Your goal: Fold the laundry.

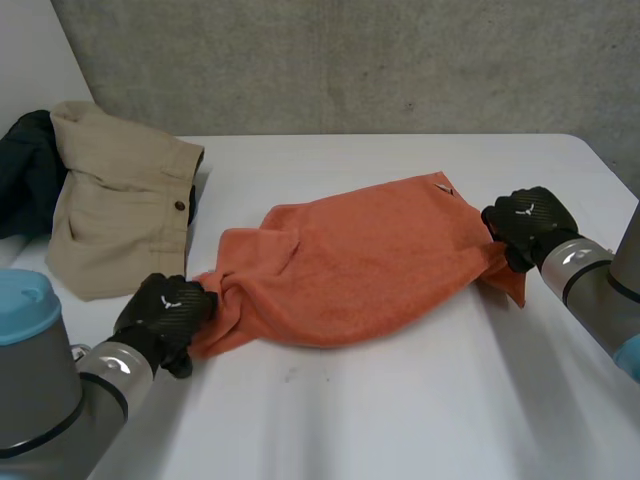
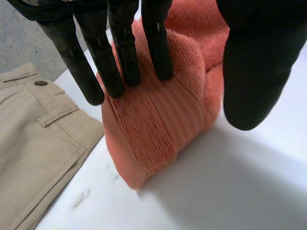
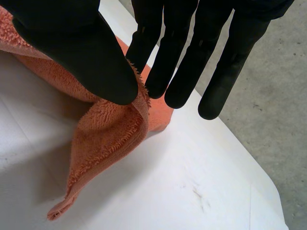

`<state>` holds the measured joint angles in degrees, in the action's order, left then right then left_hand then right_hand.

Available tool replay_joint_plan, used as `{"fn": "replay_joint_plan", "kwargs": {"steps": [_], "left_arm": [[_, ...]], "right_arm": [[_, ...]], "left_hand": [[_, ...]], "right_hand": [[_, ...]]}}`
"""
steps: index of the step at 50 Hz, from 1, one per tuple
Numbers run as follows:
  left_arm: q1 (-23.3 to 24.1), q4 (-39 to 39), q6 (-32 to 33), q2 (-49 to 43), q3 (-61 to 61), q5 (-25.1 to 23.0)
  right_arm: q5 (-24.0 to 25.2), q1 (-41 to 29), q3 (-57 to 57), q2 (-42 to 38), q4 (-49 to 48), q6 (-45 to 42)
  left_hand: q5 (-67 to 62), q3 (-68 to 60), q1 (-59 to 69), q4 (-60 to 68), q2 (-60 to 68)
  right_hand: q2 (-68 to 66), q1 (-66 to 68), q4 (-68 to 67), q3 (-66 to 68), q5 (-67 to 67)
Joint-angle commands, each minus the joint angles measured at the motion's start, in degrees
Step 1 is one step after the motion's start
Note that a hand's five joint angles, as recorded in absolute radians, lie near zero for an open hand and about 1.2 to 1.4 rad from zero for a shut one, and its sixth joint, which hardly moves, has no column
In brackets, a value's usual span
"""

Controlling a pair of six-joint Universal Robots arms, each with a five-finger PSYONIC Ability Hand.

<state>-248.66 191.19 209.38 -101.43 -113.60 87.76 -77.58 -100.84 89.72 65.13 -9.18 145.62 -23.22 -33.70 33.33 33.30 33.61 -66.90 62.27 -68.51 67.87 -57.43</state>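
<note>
Our left hand [image 1: 165,318] pinched one bunched end of the orange towel [image 1: 350,265] between fingers [image 2: 122,57] and thumb; our right hand [image 1: 527,226] pinched the opposite end, we judged to stretch it flat on the table [image 1: 400,420].

Left hand [image 1: 165,315] and right hand [image 1: 530,225] each pinching.

A towel [image 1: 360,265] lies across the middle of the table [image 1: 400,400], stretched from left to right. The left hand [image 1: 165,318] pinches its bunched left end at the near side. The right hand [image 1: 528,225] pinches its right end, where a corner hangs down to the table. Behind and to the left, apart from the towel, lie trousers [image 1: 115,215]. A second garment [image 1: 25,170] lies just beyond them, further left, touching them.
</note>
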Motion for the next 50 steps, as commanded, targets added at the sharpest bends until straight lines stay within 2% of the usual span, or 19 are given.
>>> {"fn": "replay_joint_plan", "kwargs": {"steps": [1,12,15,16,18,23,27,31,36,43,46,50], "left_arm": [[-1.6,2.1,0.0,-6.9,5.4,0.0],[-1.5,1.6,3.8,-18.8,16.2,0.2],[-1.4,2.0,4.7,-19.2,18.2,0.4],[-1.3,2.3,4.7,-19.2,19.3,0.5],[-1.2,2.3,4.4,-18.9,20.5,0.7],[-0.4,1.6,4.1,-16.5,22.5,1.3],[0.1,-0.2,2.6,-7.5,22.2,2.4],[-0.1,-6.9,-2.3,3.1,23.9,2.2],[-0.8,-17.9,-6.1,9.8,30.0,2.2],[-1.6,-30.2,-7.8,10.2,37.7,1.9],[-2.6,-30.1,-7.5,8.4,38.3,1.9],[-3.8,-28.2,-6.4,-0.2,40.0,2.1]], "right_arm": [[0.1,-0.2,0.5,0.0,-0.1,0.0],[0.1,0.1,0.5,0.0,-0.1,-0.3],[0.1,0.1,0.4,0.0,-0.1,-0.3],[0.0,0.1,0.4,0.0,-0.1,-0.4],[-0.1,0.1,0.2,0.0,-0.1,-0.4],[-0.3,0.2,-0.8,1.0,0.5,-0.7],[-1.0,0.6,-2.9,7.5,3.1,-2.3],[-1.8,4.1,-8.4,15.4,12.4,-7.0],[-2.1,7.0,-16.3,22.0,22.1,-10.8],[-2.3,6.8,-20.4,23.4,29.1,-13.6],[-2.8,5.3,-20.0,21.7,29.7,-15.1],[-6.2,2.0,-19.7,15.6,29.7,-18.6]], "left_hand": [[-2.2,-1.7,2.1,2.1,1.8],[-4.4,-3.9,4.3,4.3,4.0],[-17.7,-17.2,17.5,17.6,17.3],[-32.5,-32.0,32.4,32.4,32.1],[-46.7,-46.2,46.6,46.6,46.3],[-46.8,-46.3,46.7,46.7,46.4],[-46.8,-46.3,46.7,46.7,46.4],[-46.8,-46.3,46.7,46.7,46.4],[-46.8,-46.3,46.7,46.7,46.4],[-46.8,-46.3,46.7,46.7,46.4],[-46.8,-46.3,46.7,46.7,46.4],[-46.8,-46.3,46.7,46.7,46.4]], "right_hand": [[-13.1,17.7,-11.5,12.1,-12.6],[-13.1,17.7,-11.5,12.1,-12.6],[-13.1,17.7,-11.5,12.1,-12.6],[-13.1,17.7,-11.5,12.1,-12.6],[-13.1,17.7,-11.5,12.1,-12.6],[-13.1,17.7,-11.5,12.1,-12.6],[-13.1,17.7,-11.5,12.1,-12.6],[-13.1,17.7,-11.5,12.1,-12.6],[-13.1,17.7,-11.5,12.1,-12.6],[-13.1,17.7,-11.5,12.1,-12.6],[-13.1,17.7,-11.5,12.1,-12.6],[-13.1,17.7,-11.5,12.1,-12.6]]}}
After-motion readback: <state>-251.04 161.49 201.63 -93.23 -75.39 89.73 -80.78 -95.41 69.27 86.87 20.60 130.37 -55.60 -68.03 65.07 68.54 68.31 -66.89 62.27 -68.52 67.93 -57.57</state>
